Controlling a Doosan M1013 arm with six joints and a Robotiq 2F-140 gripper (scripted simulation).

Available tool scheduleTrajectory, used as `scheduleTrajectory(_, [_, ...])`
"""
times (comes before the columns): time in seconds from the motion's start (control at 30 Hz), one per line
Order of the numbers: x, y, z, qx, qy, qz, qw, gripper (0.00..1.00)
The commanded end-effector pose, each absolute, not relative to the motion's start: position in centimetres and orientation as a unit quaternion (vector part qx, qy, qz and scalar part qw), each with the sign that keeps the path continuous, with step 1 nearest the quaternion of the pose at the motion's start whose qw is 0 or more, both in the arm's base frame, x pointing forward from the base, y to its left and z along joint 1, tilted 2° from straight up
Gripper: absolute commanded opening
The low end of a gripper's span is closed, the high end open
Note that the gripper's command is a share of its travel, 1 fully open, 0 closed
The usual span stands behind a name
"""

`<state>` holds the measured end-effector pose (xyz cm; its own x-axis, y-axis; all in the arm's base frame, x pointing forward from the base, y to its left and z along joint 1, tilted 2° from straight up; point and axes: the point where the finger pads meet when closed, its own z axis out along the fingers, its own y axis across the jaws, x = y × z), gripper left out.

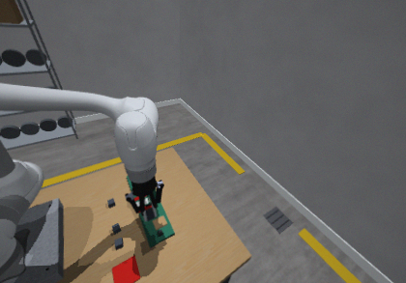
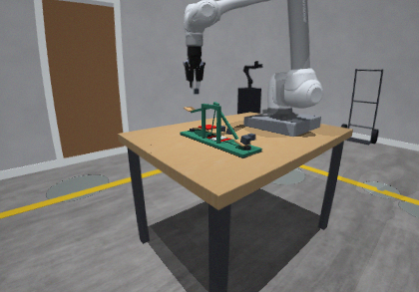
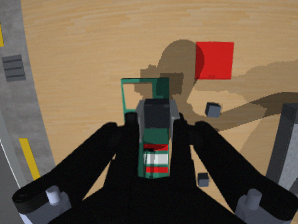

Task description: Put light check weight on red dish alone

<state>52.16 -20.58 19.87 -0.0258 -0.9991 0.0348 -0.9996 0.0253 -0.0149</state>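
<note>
My gripper [image 1: 146,209] is shut on a dark grey check weight [image 3: 157,115] and holds it high above the green rocker balance [image 1: 156,225]. The exterior view shows the gripper [image 2: 196,87] well above the balance [image 2: 219,136]. In the wrist view the held weight hides most of the balance; its red and white pointer scale [image 3: 156,163] shows just below the weight. The red dish [image 1: 126,271] lies flat near the table's front edge and also shows in the wrist view [image 3: 214,60]. Three more weights [image 1: 111,203], [image 1: 116,228], [image 1: 118,242] lie on the table left of the balance.
The robot's grey base plate [image 1: 43,239] takes up the table's left corner. A small dark block [image 1: 159,232] sits at the far end of the balance. A shelf rack [image 1: 24,74] stands behind the table, off it.
</note>
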Motion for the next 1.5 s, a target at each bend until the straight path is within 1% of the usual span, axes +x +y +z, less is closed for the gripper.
scheduleTrajectory(0.0, [55.6,-20.5,19.6,0.698,-0.716,0.016,0.009,0.24])
scheduleTrajectory(0.6, [55.6,-20.6,19.2,0.698,-0.716,0.016,0.009,0.24])
scheduleTrajectory(0.87, [55.7,-20.6,17.9,0.698,-0.716,0.016,0.009,0.24])
scheduleTrajectory(1.3, [55.8,-20.8,14.0,0.698,-0.716,0.016,0.009,0.24])
scheduleTrajectory(1.47, [55.8,-20.8,13.5,0.698,-0.716,0.016,0.009,0.24])
